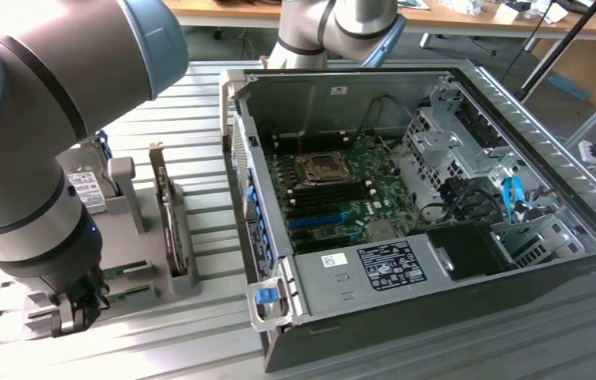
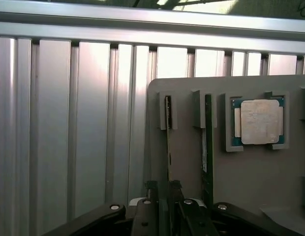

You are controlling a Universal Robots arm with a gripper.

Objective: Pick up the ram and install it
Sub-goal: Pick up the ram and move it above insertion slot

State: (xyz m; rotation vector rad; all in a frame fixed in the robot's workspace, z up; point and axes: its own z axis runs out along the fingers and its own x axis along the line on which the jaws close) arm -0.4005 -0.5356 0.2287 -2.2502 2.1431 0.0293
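**Open gripper straddling the ram in its tray**

At about eight o'clock in the exterior view, the gripper [image 1: 74, 310] is hanging low at the near corner of the tray [image 1: 155, 286]. A tall dark card [image 1: 171, 229] is standing in that tray at roughly one o'clock from the gripper. The case [image 1: 309, 95] is lying open at three o'clock of the tray, with its board [image 1: 340, 190] facing up.

In the wrist view the jaws are standing released and grasping nothing. One fingertip [image 2: 151, 187] is sitting on each side of the ram [image 2: 168, 142]. Whether either one is touching it cannot be told.

The ram is standing on its long edge in a tray slot, showing the camera its thin upper edge. Its long axis is running straight away from the gripper, parallel with the table's ribs. A second stick [image 2: 207, 147] is slotted just beside it and parallel to it. The processor [image 2: 260, 122] is lying flat on the far side of that stick. The ram's far end is resting between two small posts of the tray.

The ram is looking light, stiff and thin. It is probably fragile at its chips and its contact edge. The safest hold is likely across the two flat faces, near mid-length, pinching the bare upper edge.
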